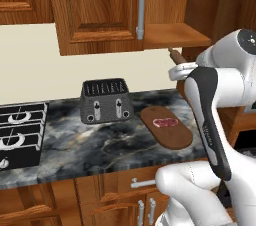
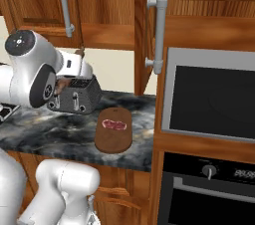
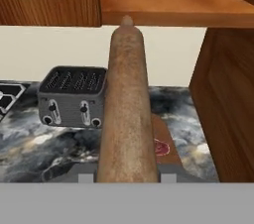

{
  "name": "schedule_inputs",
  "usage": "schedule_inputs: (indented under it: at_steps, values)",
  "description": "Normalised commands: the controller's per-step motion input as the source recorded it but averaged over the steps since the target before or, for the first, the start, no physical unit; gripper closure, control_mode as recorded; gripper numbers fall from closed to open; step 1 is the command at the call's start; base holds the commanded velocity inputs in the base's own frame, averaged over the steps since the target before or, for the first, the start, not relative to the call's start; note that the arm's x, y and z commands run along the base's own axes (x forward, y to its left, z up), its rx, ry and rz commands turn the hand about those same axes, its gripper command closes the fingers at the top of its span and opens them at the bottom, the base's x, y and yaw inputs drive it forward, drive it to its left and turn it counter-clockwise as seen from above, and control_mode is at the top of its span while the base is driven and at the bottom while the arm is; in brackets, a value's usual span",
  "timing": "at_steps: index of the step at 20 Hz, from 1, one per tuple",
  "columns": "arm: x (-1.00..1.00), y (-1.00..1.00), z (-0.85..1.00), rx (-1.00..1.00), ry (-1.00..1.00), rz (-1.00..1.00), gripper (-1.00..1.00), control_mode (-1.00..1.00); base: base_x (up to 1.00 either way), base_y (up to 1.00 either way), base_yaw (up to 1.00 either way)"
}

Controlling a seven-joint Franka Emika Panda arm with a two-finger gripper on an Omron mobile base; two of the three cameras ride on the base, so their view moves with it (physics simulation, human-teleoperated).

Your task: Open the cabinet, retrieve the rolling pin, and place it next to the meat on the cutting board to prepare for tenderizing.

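My gripper (image 3: pixel 127 177) is shut on the rolling pin (image 3: pixel 127 109), a brown wooden rod that runs up the middle of the hand view. Its handle end (image 1: pixel 176 56) pokes out past my hand, in the air just below the open cabinet's bare shelf (image 1: pixel 175 35). The cabinet's left door (image 1: pixel 100 5) is closed; the right door (image 2: pixel 149 25) stands swung out. The meat (image 1: pixel 165 122) lies flat on the oval cutting board (image 1: pixel 172 137) on the counter, below and ahead of the gripper (image 2: pixel 74 72). In the hand view the pin hides part of the meat (image 3: pixel 161 146).
A black toaster (image 1: pixel 106 101) stands on the marble counter (image 1: pixel 100 145) left of the board. A stove (image 1: pixel 20 135) is at the far left. A built-in microwave (image 2: pixel 214 94) and oven (image 2: pixel 214 189) fill the tall unit on the right.
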Motion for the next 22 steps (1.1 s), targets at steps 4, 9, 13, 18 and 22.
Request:
schedule_inputs:
  at_steps: [4,9,13,18,22]
  values:
    - [-0.17,0.00,-0.41,0.00,0.00,-0.16,1.00,-1.00,0.00,0.00,0.00]
    - [-0.06,0.00,-0.41,0.00,0.01,-0.20,1.00,-1.00,0.00,0.00,0.00]
    - [0.01,0.00,-0.28,0.00,0.08,-0.18,1.00,-1.00,0.00,0.00,0.00]
    - [0.05,0.00,-0.23,0.00,0.05,-0.10,1.00,-1.00,0.00,0.00,0.00]
    - [0.04,0.00,-0.33,0.00,0.01,-0.05,1.00,-1.00,0.00,0.00,0.00]
